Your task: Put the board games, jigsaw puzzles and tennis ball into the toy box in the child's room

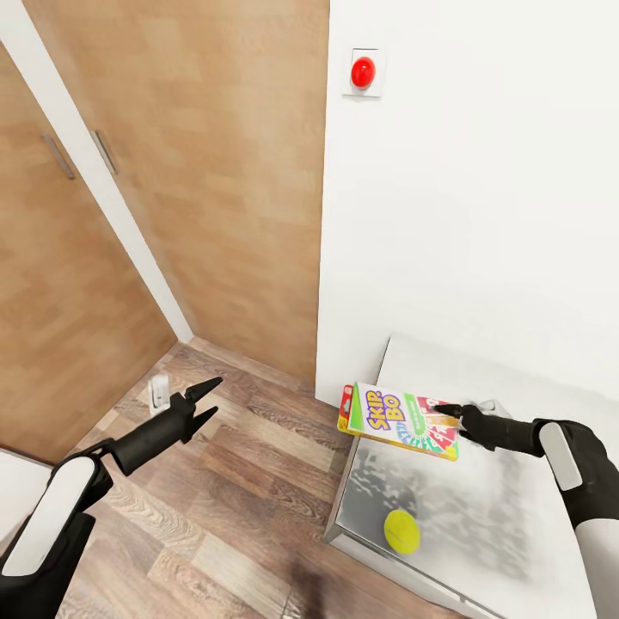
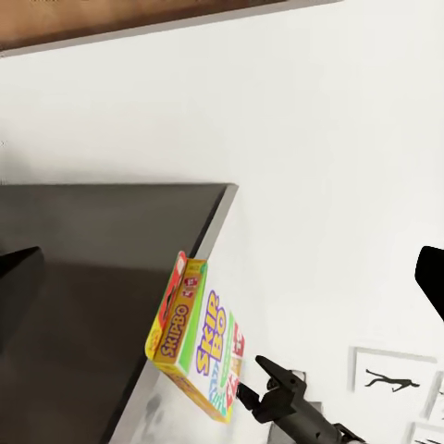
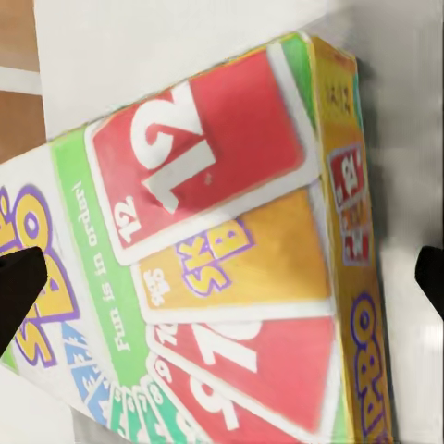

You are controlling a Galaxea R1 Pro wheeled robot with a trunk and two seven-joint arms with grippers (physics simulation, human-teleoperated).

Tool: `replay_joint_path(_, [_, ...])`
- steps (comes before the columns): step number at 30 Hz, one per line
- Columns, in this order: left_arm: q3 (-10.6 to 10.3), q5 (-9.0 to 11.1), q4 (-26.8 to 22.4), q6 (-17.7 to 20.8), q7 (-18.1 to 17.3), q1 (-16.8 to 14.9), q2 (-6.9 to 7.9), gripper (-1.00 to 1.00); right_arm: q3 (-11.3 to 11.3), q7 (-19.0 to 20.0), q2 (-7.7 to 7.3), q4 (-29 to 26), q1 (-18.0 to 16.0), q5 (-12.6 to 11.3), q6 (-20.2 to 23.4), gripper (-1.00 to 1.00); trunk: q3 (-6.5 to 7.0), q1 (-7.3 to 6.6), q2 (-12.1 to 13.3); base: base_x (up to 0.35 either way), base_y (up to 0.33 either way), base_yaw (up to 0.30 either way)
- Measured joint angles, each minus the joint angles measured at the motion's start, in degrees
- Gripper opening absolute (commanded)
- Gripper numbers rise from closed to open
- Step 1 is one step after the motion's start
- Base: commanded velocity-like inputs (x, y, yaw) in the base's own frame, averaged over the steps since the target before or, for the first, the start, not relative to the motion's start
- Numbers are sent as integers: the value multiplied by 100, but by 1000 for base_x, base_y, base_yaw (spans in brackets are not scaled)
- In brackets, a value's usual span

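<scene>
Right claw (image 1: 449,416) grips the far edge of the yellow-green-red "Skip-Bo" board game (image 1: 397,419), its fingers closed on the box as it rests on the near corner of the pale surface (image 1: 481,533). One end of the box juts past the surface's edge over the wood-plank floor (image 1: 232,507). The tennis ball (image 1: 401,530) sits on the surface near its front edge, well apart from the box. Left claw (image 1: 205,402) hangs over the floor, fingers parted and holding nothing. A red round wall button (image 1: 363,72) marks the white wall above. In the right wrist view the box lid crowds the frame, its edges cut off.
</scene>
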Motion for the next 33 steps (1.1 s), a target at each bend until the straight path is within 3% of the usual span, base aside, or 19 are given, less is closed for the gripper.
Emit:
replay_joint_path(3, [6, -176, 73, -18, -30, 1, 6, 100, -95, -11, -295, -37, 3, 10, -9, 100, 0, 0, 0, 0, 0, 0])
replay_joint_path(4, [6, -177, 75, -18, -31, 0, 6, 100, -96, -10, -299, -37, 4, 1, -7, 100, 0, 0, 0, 0, 0, 0])
replay_joint_path(6, [9, -349, 149, -26, -146, 1, 13, 100, -226, 10, -514, -58, 21, 19, -320, 100, 0, 0, 0, 0, 0, 0])
replay_joint_path(7, [8, -351, 151, -26, -149, 1, 13, 100, -228, 10, -519, -58, 22, 11, -323, 100, 0, 0, 0, 0, 0, 0])
replay_joint_path(10, [8, -603, 281, -49, -515, 2, 11, 100, -503, 36, -768, -111, 52, 37, -864, 100, 0, 0, 0, 0, 0, 0])
replay_joint_path(15, [6, -829, 479, -87, -796, 1, 2, 100, -720, 44, -894, -194, 69, 50, -1133, 100, 0, 0, 0, 0, 0, 0])
replay_joint_path(20, [4, -1381, 1208, -404, -1220, -12, -68, 100, -1058, 55, -1061, -570, 171, 75, -1401, 100, 0, 0, 0, 0, 0, 0])
replay_joint_path(23, [3, -1506, 1446, -542, -1329, -23, -102, 100, -1113, 57, -1087, -729, 241, 81, -1439, 100, 0, 0, 0, 0, 0, 0])
replay_joint_path(27, [-3, -1849, 2090, -948, -1735, -53, -188, 100, -1217, 65, -1137, -1338, 560, 75, -1486, 100, 0, 0, 0, 0, 0, 0])
replay_joint_path(28, [-4, -1848, 2098, -952, -1740, -54, -189, 100, -1218, 65, -1137, -1345, 564, 78, -1487, 100, 0, 0, 0, 0, 0, 0])
replay_joint_path(30, [-49, -2110, 2463, -1185, -2078, -91, -232, 100, -1260, 71, -1149, -1859, 835, 62, -1416, 100, 0, 0, 0, 0, 0, 0])
replay_joint_path(33, [-90, -2259, 2631, -1285, -2259, -125, -251, 100, -1276, 73, -1147, -2140, 979, 61, -1349, 100, 0, 0, 0, 0, 0, 0])
